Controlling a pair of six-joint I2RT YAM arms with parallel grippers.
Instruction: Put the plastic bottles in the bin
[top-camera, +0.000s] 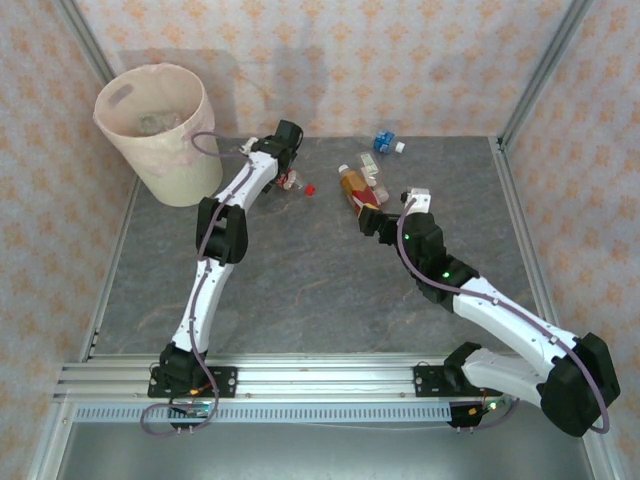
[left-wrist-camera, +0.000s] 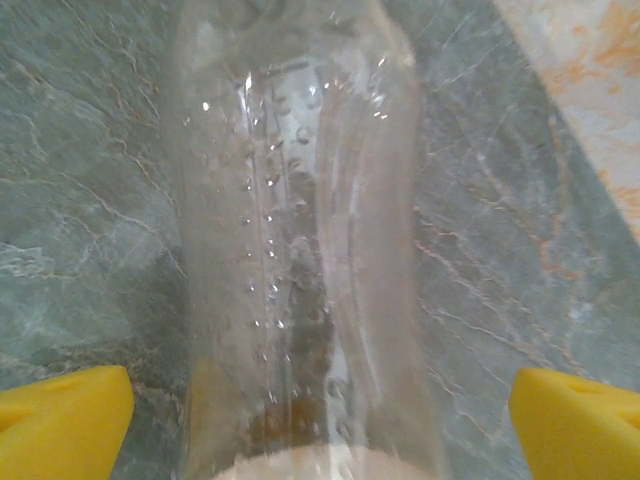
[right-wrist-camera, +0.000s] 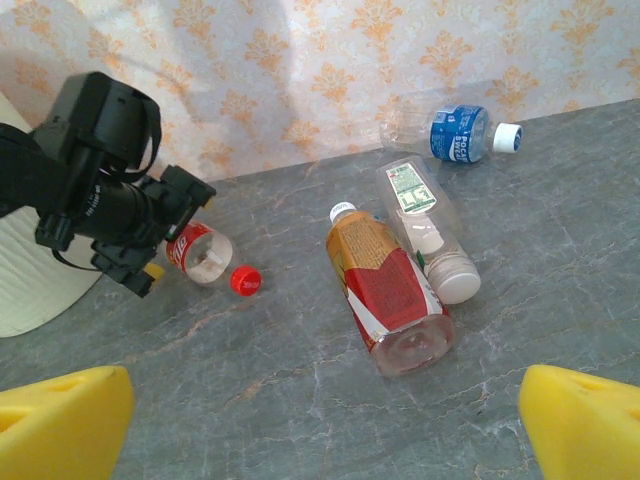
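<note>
The left gripper (left-wrist-camera: 320, 425) is spread wide around a clear bottle (left-wrist-camera: 300, 250) lying on the table (top-camera: 300, 290). A yellow fingertip (left-wrist-camera: 60, 420) sits on each side with a gap to the plastic, so nothing is pinched. Its arm reaches far, ending just right of the bin (top-camera: 160, 130). The right gripper (right-wrist-camera: 320, 420) is also spread and empty. Its arm stretches toward an orange-labelled bottle (right-wrist-camera: 390, 290) in the far middle of the table.

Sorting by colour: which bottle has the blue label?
The bottle farthest back, by the wall, unlike the red-label bottle, orange bottle and green-label bottle.
</note>
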